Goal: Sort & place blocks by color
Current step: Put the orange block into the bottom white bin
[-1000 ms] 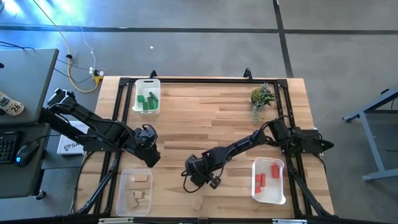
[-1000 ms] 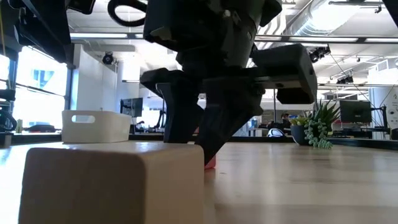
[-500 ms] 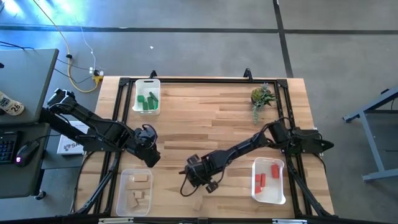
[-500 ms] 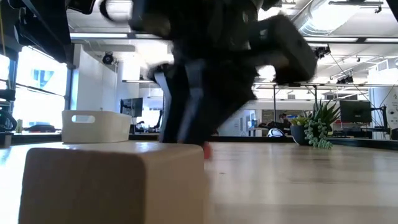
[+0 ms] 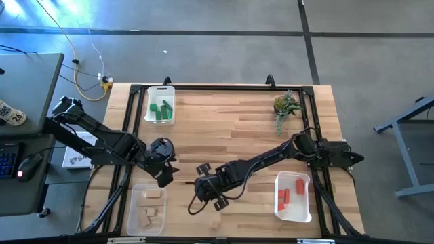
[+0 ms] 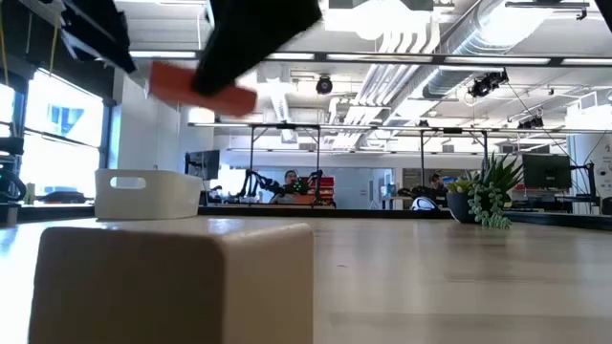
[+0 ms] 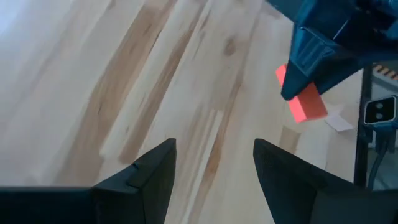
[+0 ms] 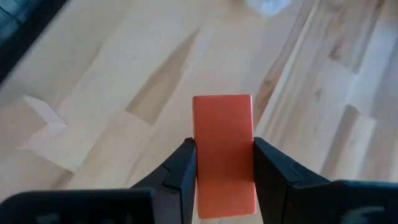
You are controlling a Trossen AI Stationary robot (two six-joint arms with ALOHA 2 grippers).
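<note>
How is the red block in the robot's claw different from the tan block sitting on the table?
The red block is bright red; the tan block is plain wood colour. The red block hangs in the air, pinched by the right gripper; the tan block lies on the table, touched by nothing. Both are small wooden blocks not yet in a tray.

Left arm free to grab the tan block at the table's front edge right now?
Probably not cleanly. The left pincer is open and empty, but the right pincer, shut on a red block, hangs between it and the tan block; the arms would crowd each other.
</note>
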